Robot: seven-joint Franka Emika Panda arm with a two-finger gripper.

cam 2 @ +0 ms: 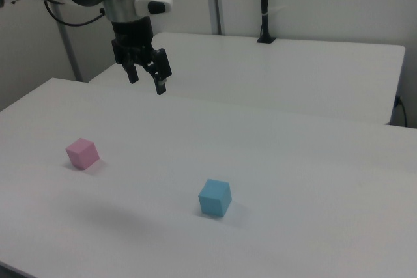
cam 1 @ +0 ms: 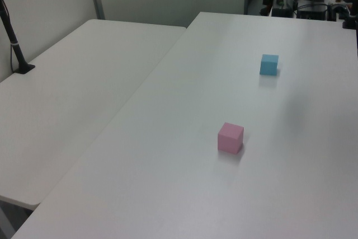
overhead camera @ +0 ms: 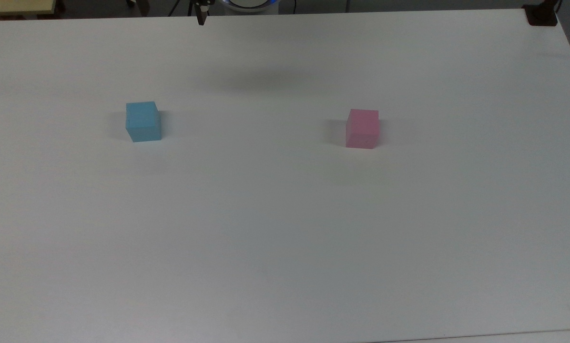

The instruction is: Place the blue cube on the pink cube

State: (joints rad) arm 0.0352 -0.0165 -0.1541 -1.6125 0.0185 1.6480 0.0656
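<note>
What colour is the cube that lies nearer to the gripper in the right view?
Pale pink: the pink cube, plain and matte, seen best in the top view.

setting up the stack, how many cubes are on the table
2. The blue cube sits toward the top view's left, the pink cube toward the top view's right, well apart on the white table. Nothing hides any others.

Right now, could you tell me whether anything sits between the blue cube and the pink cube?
Nothing visible does. The blue cube and the pink cube stand apart on the bare white table, and the end effector hangs open above the surface.
</note>
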